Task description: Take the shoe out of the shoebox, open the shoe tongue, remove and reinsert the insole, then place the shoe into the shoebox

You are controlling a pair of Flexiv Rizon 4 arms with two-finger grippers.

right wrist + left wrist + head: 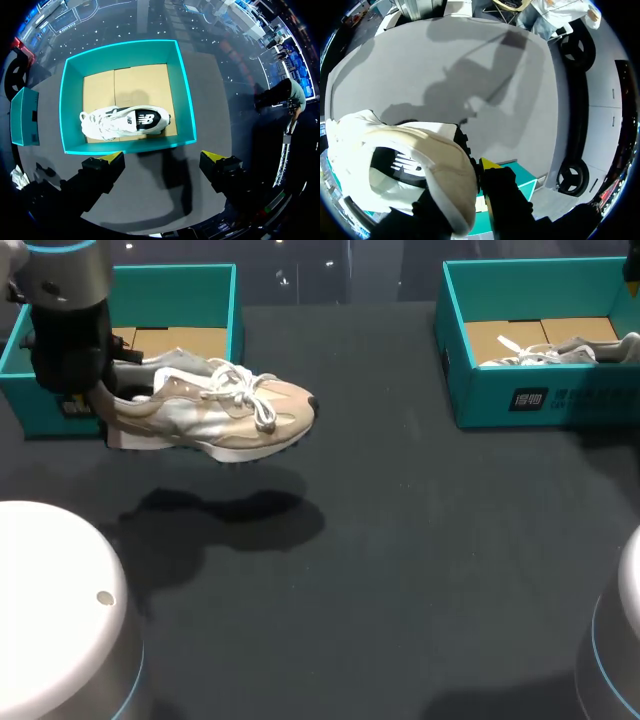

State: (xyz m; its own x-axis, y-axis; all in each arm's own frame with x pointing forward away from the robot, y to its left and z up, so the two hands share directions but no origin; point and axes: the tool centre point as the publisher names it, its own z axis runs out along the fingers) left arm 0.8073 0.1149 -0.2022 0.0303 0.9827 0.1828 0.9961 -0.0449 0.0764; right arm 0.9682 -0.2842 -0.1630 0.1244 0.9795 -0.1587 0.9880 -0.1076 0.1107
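A beige and white shoe [215,410] hangs in the air above the dark table, just in front of the left teal shoebox [180,278], toe pointing right. My left gripper [98,400] is shut on the shoe's heel. In the left wrist view the shoe [420,165] fills the space at the fingers, one yellow fingertip [487,164] pressing its heel collar while the other is hidden behind it. My right gripper [164,160] stands open, high above the near wall of the right teal shoebox [125,146], which holds a white shoe [125,121].
The right shoebox [540,400] with its white shoe [560,350] stands at the back right of the table. Two white round arm bases [50,610] [620,640] sit at the front corners. Dark table surface [400,540] lies between the boxes.
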